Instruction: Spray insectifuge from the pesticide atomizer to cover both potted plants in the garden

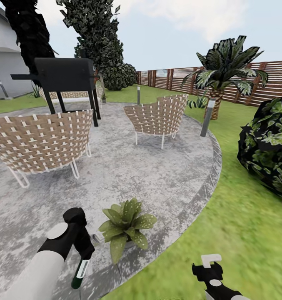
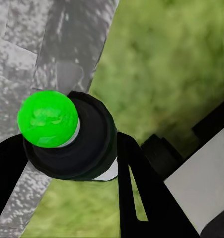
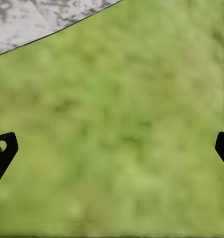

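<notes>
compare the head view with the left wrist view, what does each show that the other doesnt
Head view alone: the potted plant on the patio, two wicker chairs, a black grill, the fence, and the right gripper over the grass. Left wrist view alone: the atomizer's bright green end seen end-on, clamped between dark fingers. Both: the left gripper holding the pesticide atomizer, with paving and lawn beneath.

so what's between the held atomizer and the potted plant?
Bare paved patio, seen in the head view: the atomizer hangs from the left gripper, apart from the potted plant.
</notes>
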Available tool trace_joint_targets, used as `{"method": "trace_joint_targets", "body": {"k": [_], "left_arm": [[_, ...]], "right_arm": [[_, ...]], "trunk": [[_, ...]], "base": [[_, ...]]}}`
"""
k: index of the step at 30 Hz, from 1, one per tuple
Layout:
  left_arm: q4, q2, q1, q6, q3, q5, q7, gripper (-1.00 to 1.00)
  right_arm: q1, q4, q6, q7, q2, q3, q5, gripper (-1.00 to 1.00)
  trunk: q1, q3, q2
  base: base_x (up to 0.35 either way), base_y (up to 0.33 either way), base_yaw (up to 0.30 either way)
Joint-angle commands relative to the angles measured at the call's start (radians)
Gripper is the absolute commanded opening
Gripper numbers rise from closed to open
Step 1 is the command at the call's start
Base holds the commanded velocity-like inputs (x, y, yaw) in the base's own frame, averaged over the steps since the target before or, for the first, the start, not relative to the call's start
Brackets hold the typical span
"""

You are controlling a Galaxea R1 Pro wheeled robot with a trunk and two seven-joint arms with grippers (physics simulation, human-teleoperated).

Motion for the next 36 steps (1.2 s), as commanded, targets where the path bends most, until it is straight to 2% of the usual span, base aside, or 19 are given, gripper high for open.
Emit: {"method": "trace_joint_targets", "body": {"k": [1,2,4,10,14,17,20,22,23,26,28,31,36], "left_arm": [[-0.002,0.000,0.000,0.011,0.002,0.014,-0.006,-1.00],[-0.004,-0.001,0.000,0.012,0.001,0.031,-0.006,-1.00],[-0.006,-0.001,0.000,0.013,0.003,0.039,-0.004,-1.00],[0.000,0.015,0.003,0.015,0.011,0.040,0.006,-1.00],[-0.001,0.024,0.063,0.015,0.017,0.039,0.014,-1.00],[-0.005,0.051,0.072,0.016,0.019,0.041,0.015,-1.00],[-0.014,0.035,0.072,0.017,0.035,0.045,0.014,-1.00],[-0.018,-0.002,0.069,0.018,0.036,0.049,0.023,-1.00],[-0.019,-0.009,0.069,0.018,0.036,0.050,0.034,-1.00],[-0.018,-0.003,0.069,0.018,0.046,0.051,0.079,-1.00],[-0.008,0.028,0.071,0.013,0.108,0.050,0.098,-1.00],[-0.001,0.047,0.072,0.010,0.131,0.053,0.101,-1.00],[-0.001,-0.001,0.073,0.010,0.130,0.056,0.103,-1.00]], "right_arm": [[-0.001,0.001,-0.003,-0.001,0.000,0.009,-0.011,1.00],[-0.001,0.001,-0.003,-0.001,0.000,0.009,-0.011,1.00],[-0.001,0.001,-0.003,-0.001,0.000,0.009,-0.011,1.00],[-0.001,0.001,-0.003,-0.001,0.000,0.009,-0.011,1.00],[-0.001,0.002,-0.003,-0.001,-0.001,0.010,-0.008,1.00],[-0.001,0.003,-0.004,0.000,-0.001,0.010,-0.008,1.00],[-0.001,0.003,-0.003,0.000,-0.001,0.010,-0.007,1.00],[-0.001,0.003,-0.003,-0.001,-0.001,0.010,-0.007,1.00],[-0.001,0.003,-0.003,-0.001,-0.001,0.010,-0.007,1.00],[-0.001,0.003,-0.003,-0.002,-0.001,0.010,-0.007,1.00],[-0.001,0.002,-0.003,-0.002,-0.001,0.010,-0.007,1.00],[-0.001,0.002,-0.003,-0.002,-0.001,0.010,-0.008,1.00],[-0.001,0.002,-0.003,-0.001,0.000,0.010,-0.009,1.00]], "trunk": [[0.000,-0.001,0.000],[0.000,-0.001,0.000],[0.000,-0.001,0.000],[0.000,-0.001,0.000],[0.000,-0.001,0.000],[0.000,-0.001,0.000],[0.000,-0.001,0.000],[0.000,-0.001,0.000],[0.000,-0.001,0.000],[0.000,-0.001,0.000],[0.000,-0.001,0.000],[0.000,-0.001,0.000],[0.000,-0.001,0.000]], "base": [[0.000,0.000,-0.264],[0.000,0.000,-0.264],[0.000,0.000,-0.264],[0.000,0.000,-0.231],[0.000,0.000,-0.026],[0.000,0.000,-0.002],[0.000,0.000,0.000],[0.000,0.000,0.000],[0.000,0.000,0.000],[0.000,0.000,0.000],[0.000,0.000,0.000],[0.000,0.000,0.000],[0.000,0.000,0.000]]}}
